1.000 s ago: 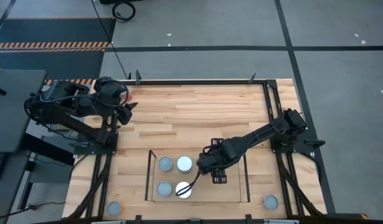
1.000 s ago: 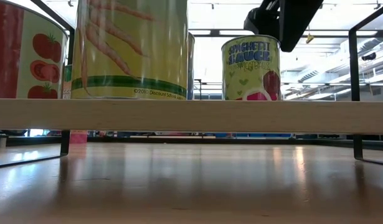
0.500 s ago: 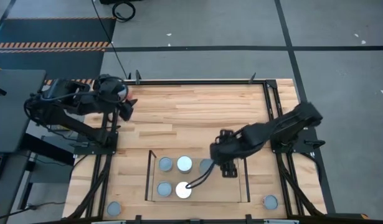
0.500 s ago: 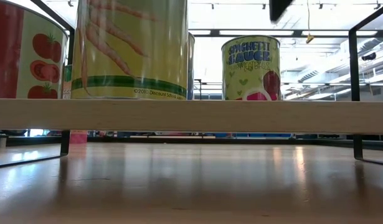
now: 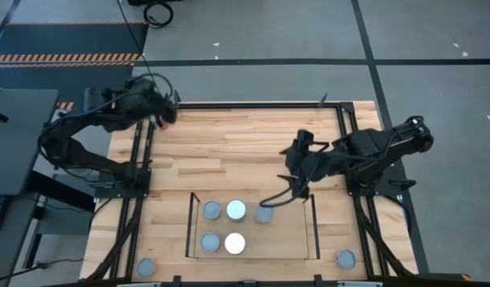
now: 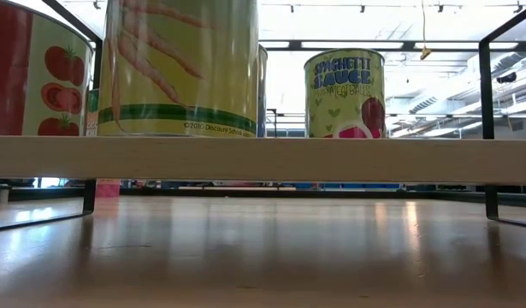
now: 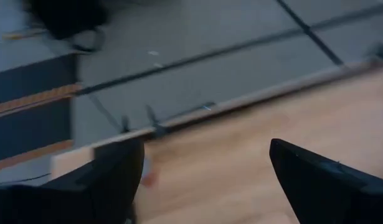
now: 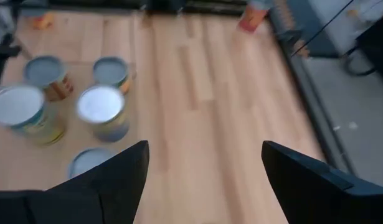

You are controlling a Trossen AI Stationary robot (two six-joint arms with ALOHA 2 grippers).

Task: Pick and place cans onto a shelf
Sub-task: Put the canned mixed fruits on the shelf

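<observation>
The shelf is the low light-wood platform at the table's near middle. Several cans stand on it with their round tops up, among them a whitish-topped can and a grey-topped can nearest my right gripper. The low view shows a carrot-label can and a spaghetti-sauce can on the shelf board. My right gripper hangs open above the table, beyond the shelf's far right part, with nothing between its fingers. My left gripper is open over the table's far left corner.
Two more cans stand on the tabletop beside the shelf, one at the near left and one at the near right. A reddish can lies by the far left corner. Dark frame uprights bound the shelf's ends.
My right gripper has risen from just above the shelf's cans and drawn back toward the table's far right, tipping up; the grey-topped can under it stays standing on the shelf. My left gripper has swung toward the table's far edge and rolled. Neither gripper's opening has changed.
</observation>
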